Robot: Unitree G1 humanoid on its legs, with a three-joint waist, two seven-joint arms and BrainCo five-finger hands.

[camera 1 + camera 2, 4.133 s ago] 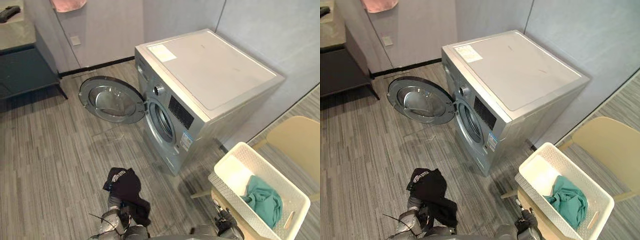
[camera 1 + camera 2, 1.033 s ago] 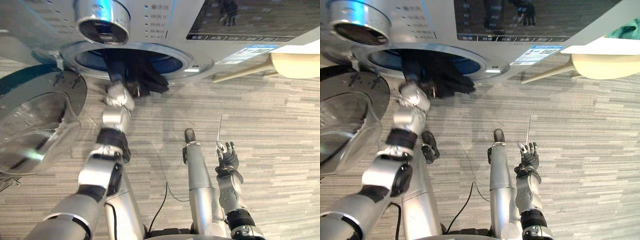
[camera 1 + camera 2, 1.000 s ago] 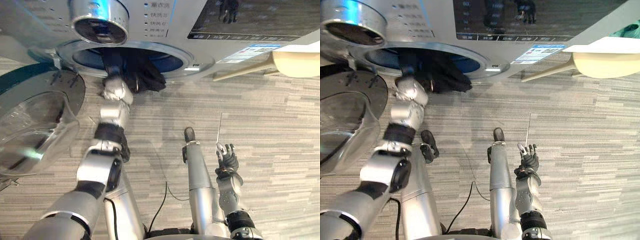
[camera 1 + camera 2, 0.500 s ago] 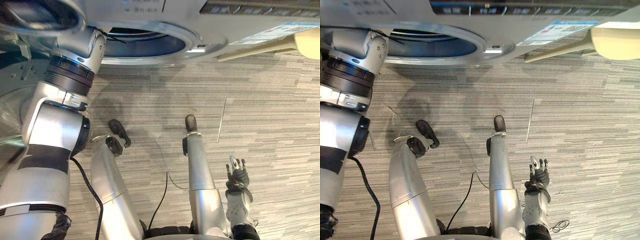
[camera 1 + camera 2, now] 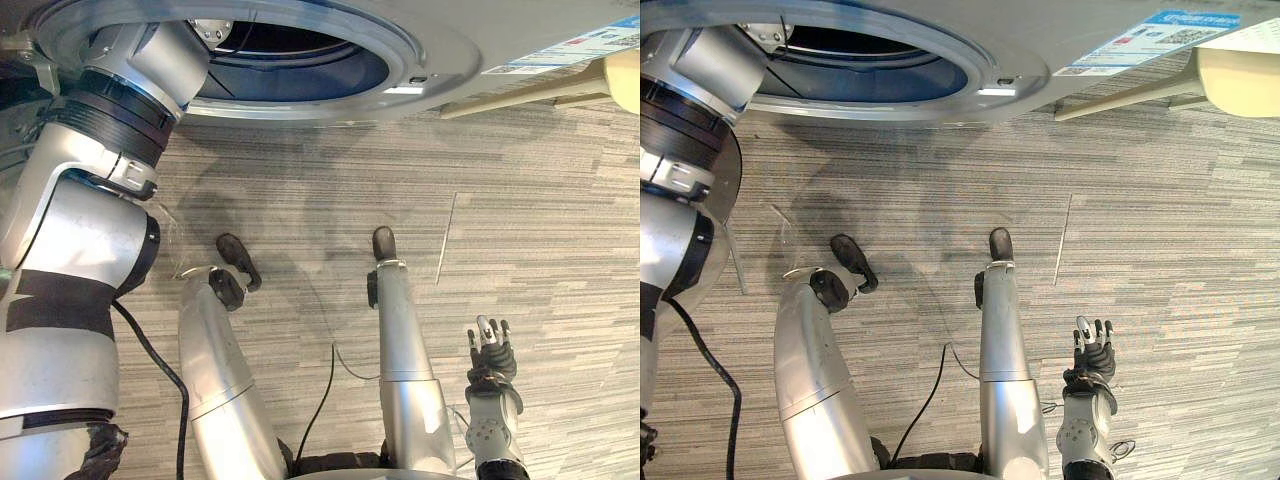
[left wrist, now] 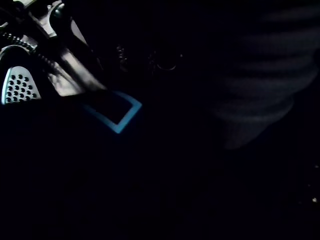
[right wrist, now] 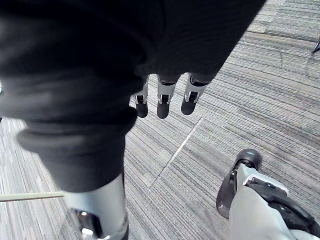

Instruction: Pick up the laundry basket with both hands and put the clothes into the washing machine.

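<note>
Striped grey floor (image 5: 300, 190) beneath washer (image 5: 470, 35): left arm (image 5: 110, 140) extends into the drum (image 5: 300, 65), hand state untellable; right hand (image 5: 489, 362) open, well apart.

A grey floor (image 5: 560, 200) is spreading across all the visible ground, its fine light and dark streaks running side to side in the head views. It may be plank flooring or short carpet, the surface being too fine to settle it. A thin pale line (image 5: 446, 238) is cutting across the streaks near the middle of the floor. At the upper right edge a cream chair (image 5: 625, 80) is showing part of its seat, with one slim pale leg (image 5: 520, 95) slanting away from it. Soft, even light is falling over the floor.
</note>
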